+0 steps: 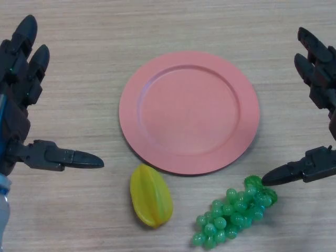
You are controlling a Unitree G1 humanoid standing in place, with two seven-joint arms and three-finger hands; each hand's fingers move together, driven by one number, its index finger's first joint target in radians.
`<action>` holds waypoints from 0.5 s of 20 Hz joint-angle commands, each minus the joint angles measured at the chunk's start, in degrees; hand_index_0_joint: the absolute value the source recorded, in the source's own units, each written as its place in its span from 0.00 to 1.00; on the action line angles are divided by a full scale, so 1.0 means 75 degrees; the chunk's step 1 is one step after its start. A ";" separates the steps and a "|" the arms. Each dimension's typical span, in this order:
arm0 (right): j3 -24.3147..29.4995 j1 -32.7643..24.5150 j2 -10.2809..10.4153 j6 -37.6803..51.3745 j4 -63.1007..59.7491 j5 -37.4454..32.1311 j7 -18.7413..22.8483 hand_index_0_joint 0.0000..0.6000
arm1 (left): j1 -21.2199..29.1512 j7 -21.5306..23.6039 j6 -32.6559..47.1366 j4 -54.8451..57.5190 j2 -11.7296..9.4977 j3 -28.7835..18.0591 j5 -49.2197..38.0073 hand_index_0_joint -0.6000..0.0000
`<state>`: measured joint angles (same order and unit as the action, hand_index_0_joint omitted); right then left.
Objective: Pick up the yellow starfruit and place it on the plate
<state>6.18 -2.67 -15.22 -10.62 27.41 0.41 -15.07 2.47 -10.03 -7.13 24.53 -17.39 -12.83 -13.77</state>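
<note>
Yellow starfruit (151, 202) lies on the wooden worktop (79, 63), just below the pink plate (142, 89), not on it. Green grapes (233, 216) to its right. Left robot hand (21, 105) and right robot hand (320, 105) both spread wide, fingers straight, holding nothing. No readable writing.
</note>
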 commanded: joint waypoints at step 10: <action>0.0558 -0.0449 -0.0271 0.0344 0.0654 -0.0727 0.0525 0.00 | 0.0009 -0.0070 0.1081 0.0539 -0.0169 -0.0631 0.0503 1.00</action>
<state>6.79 -3.91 -15.24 -13.33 28.33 -2.29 -13.02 1.21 -10.88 -7.11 24.76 -16.79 -13.60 -10.57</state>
